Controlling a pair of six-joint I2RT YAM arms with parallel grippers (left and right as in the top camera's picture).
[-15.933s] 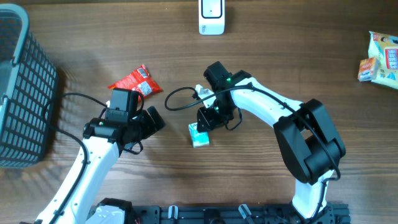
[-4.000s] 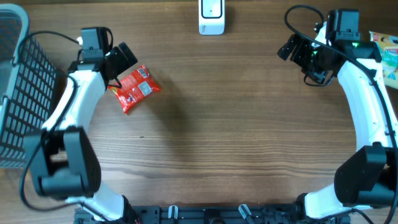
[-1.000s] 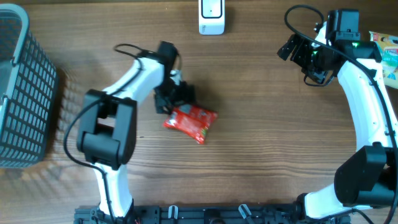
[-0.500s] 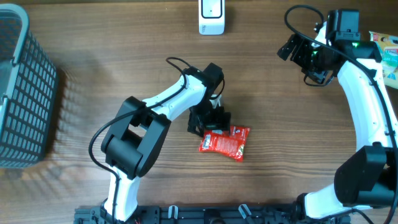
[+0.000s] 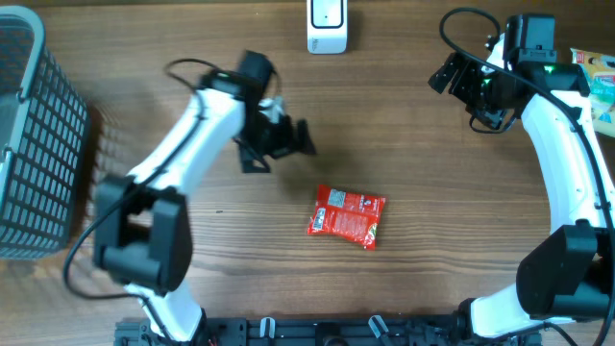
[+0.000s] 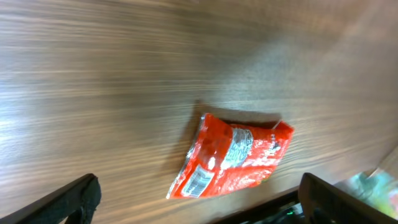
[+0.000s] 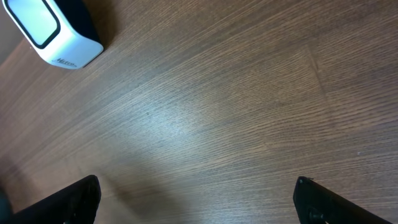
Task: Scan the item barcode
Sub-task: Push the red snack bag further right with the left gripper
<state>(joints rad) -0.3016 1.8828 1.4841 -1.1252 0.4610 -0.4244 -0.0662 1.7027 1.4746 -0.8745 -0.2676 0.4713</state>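
Observation:
The item, a red snack packet, lies flat on the wooden table in front of centre, with nothing touching it. In the left wrist view the packet shows a white barcode patch facing up near its lower left corner. My left gripper hovers up and left of it, open and empty; the wrist view shows both fingers wide apart either side of the packet. The white scanner stands at the back centre. My right gripper is open and empty at the back right, with the scanner at its view's top left.
A grey mesh basket stands at the left edge. More snack packets lie at the far right edge. A black rail runs along the table's front edge.
The left gripper carried the red packet from left of centre to front of centre, let it go, and has pulled back up and left. The right arm has moved from the centre to the back right.

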